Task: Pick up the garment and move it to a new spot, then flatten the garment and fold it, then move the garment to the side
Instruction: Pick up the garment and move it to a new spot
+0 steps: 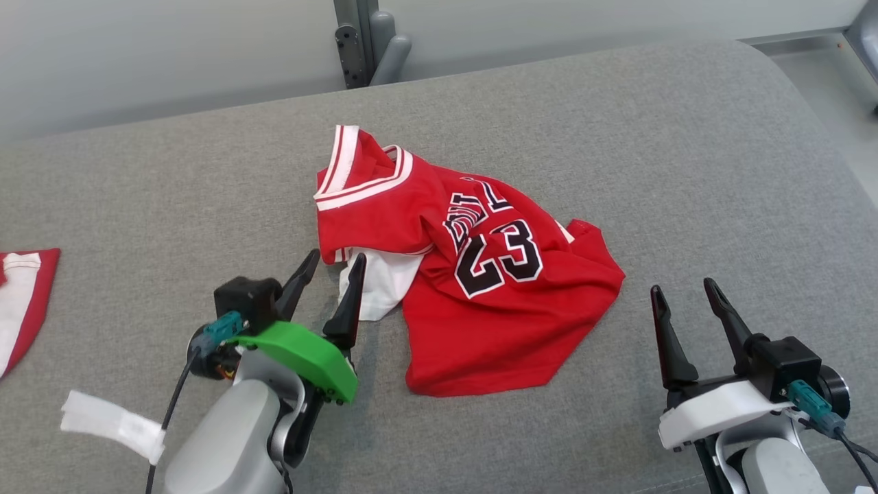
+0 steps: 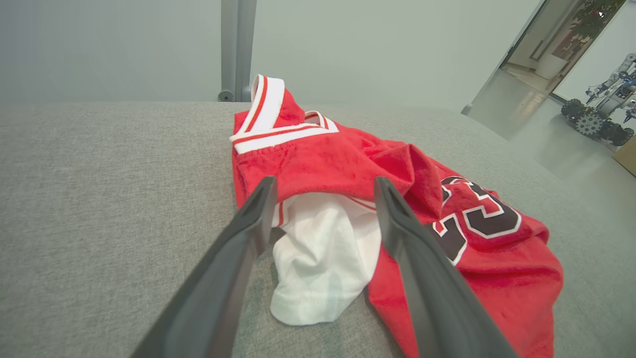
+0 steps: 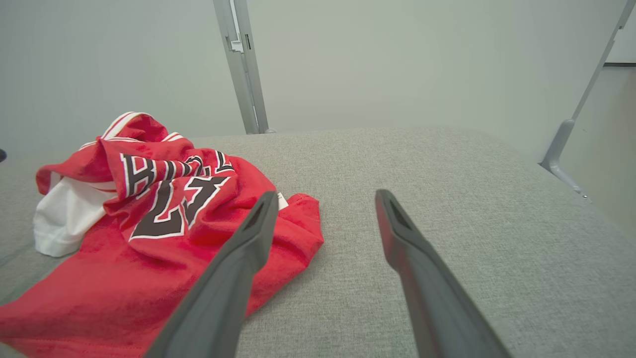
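Head view: my left gripper [image 1: 337, 255] sits at lower left with jaws spread. The inner fingertip overlaps the white underside of the garment [image 1: 480, 274], and I cannot tell from here whether it touches the cloth. The garment is a red jersey crumpled at the centre of the grey padded surface [image 1: 651, 137]. Its number 23 is readable, but the lettering above is folded over and I can't make it out. My right gripper [image 1: 684, 285] is at lower right, jaws apart, well clear of the jersey's hem and holding nothing. A second red-and-white cloth [image 1: 20, 302] is cut off by the left edge, so its shape is unknown. A white strip [image 1: 113, 422] hangs off my left forearm, too blurred to read. Left wrist view: both fingers stand wide, framing the white fold at mid-frame with nothing pinched between them. The striped collar stands up at upper centre, the number is half buried in creases at right, and the hem runs off the bottom edge. A wheeled machine [image 2: 596, 114] at upper right is too small to identify. Right wrist view: the fingers are open over bare grey fabric. The jersey fills the lower left, partly behind my left-hand finger and cut off at the bottom-left corner.
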